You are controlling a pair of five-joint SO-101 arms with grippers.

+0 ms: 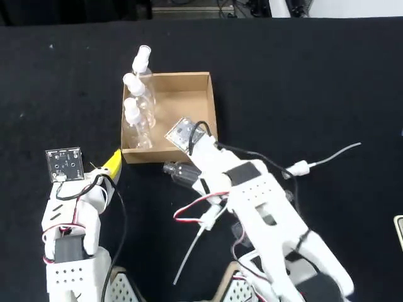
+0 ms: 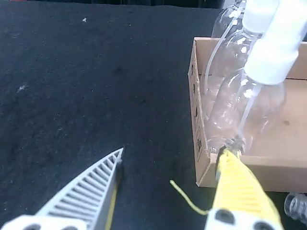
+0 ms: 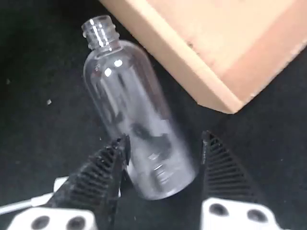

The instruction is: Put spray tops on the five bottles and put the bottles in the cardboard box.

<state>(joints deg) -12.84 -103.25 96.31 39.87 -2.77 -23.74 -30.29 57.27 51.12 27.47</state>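
The cardboard box (image 1: 182, 104) stands at the table's middle. Three clear bottles with white spray tops (image 1: 135, 107) stand along its left wall, close up as bottles (image 2: 244, 91) in the left wrist view. A clear bottle without a top (image 3: 134, 120) lies on the black table just in front of the box (image 3: 216, 52). My right gripper (image 3: 165, 143) is open and straddles this bottle's lower half, seen from above as gripper (image 1: 212, 171). My left gripper (image 2: 168, 158) is open and holds nothing, by the box's front left corner (image 2: 201, 158). Two loose spray tops lie on the table, one (image 1: 301, 167) to the right, one (image 1: 210, 218) by my right arm.
The table is covered in black cloth (image 1: 315, 82). Red and black cables (image 1: 189, 211) hang from my right arm. A pale object (image 1: 399, 228) sits at the right edge. Open cloth lies left of the box and behind it.
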